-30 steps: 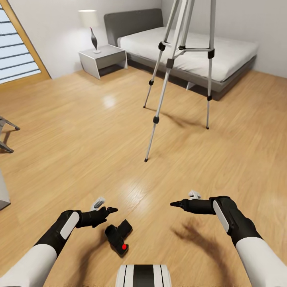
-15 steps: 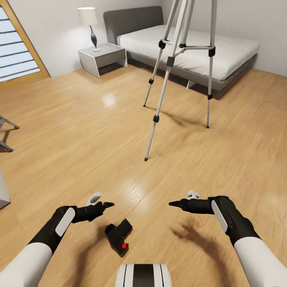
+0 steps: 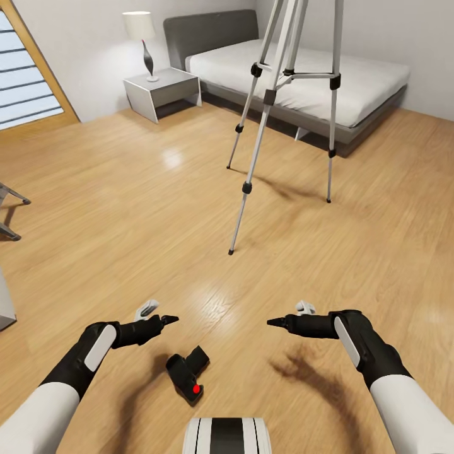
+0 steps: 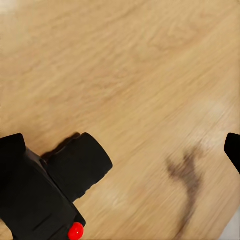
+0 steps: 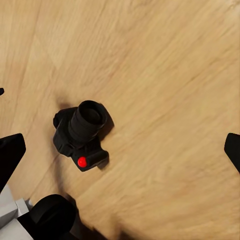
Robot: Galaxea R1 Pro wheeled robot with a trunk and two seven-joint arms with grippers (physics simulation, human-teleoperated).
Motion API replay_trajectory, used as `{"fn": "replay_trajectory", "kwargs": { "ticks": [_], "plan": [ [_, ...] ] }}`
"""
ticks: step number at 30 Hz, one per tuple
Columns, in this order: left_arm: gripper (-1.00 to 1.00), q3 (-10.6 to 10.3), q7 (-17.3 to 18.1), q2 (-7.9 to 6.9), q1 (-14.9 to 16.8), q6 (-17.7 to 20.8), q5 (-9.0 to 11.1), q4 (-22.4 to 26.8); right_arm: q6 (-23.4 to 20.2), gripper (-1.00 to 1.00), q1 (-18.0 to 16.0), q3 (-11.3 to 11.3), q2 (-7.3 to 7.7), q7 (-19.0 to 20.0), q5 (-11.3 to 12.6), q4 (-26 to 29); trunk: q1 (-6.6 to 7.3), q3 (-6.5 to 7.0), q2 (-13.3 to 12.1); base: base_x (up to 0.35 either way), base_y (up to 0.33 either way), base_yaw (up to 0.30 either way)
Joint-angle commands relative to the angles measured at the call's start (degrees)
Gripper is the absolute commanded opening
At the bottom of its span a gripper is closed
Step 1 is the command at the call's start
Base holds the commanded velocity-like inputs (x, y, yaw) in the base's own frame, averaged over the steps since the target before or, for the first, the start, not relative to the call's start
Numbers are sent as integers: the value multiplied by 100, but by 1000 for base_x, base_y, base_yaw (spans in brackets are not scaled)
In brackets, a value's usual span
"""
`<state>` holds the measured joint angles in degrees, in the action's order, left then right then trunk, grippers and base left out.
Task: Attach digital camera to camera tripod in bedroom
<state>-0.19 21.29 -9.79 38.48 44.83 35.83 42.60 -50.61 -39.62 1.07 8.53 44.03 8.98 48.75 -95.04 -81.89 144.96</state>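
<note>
The digital camera [image 3: 186,373] lies on the wood floor just ahead of my trunk, black, with its red button [image 3: 196,389] facing up. My left gripper [image 3: 159,314] hovers open a little above and left of it. In the left wrist view the digital camera [image 4: 50,190] sits close under the open fingertips [image 4: 11,147]. My right gripper [image 3: 289,315] is open, off to the camera's right and apart from it; its view takes in the whole digital camera [image 5: 82,135]. The camera tripod [image 3: 255,151] stands further ahead near the bed, its head cut off at the top.
A grey bed [image 3: 353,82] stands behind the tripod, with a nightstand [image 3: 162,91] and lamp [image 3: 144,38] to its left. A wood-framed window [image 3: 28,75] is at far left. Dark furniture legs [image 3: 9,214] poke in at the left edge.
My left gripper has drawn back a little to the left and away from the camera. The right arm and the camera have barely moved.
</note>
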Motion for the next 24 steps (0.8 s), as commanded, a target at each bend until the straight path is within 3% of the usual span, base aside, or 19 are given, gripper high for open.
{"fn": "replay_trajectory", "kwargs": {
  "ticks": [1, 7, 15, 16, 19, 24],
  "plan": [
    [100, -4, 7, -3, 2, 25, 9, 2, -37, 100, -2, 7, 0, 0, 25, 2, 1, -4, 1, 0, 0, 0],
    [100, 0, 0, -53, 2, 20, 4, 9, -37, 100, -2, 7, 0, 16, 45, 12, 1, -4, 1, 0, 0, 0],
    [100, 8, 27, -306, 2, 15, 84, -108, -56, 100, -2, 8, 28, 33, 86, 224, 1, -4, 1, 0, 0, 0],
    [100, 8, 29, -839, 2, 17, 91, -146, -65, 100, -2, 7, 31, 37, 92, 364, 1, -4, 1, 0, 0, 0],
    [100, 5, 29, -935, 2, 24, 98, -205, -92, 100, -2, 1, 28, 43, 110, 726, 1, -4, 1, 0, 0, 0],
    [100, 2, 18, -960, 2, 57, 87, -183, -110, 100, -2, -2, 14, 51, 128, 1012, 1, -4, 1, 0, 0, 0]
  ]
}}
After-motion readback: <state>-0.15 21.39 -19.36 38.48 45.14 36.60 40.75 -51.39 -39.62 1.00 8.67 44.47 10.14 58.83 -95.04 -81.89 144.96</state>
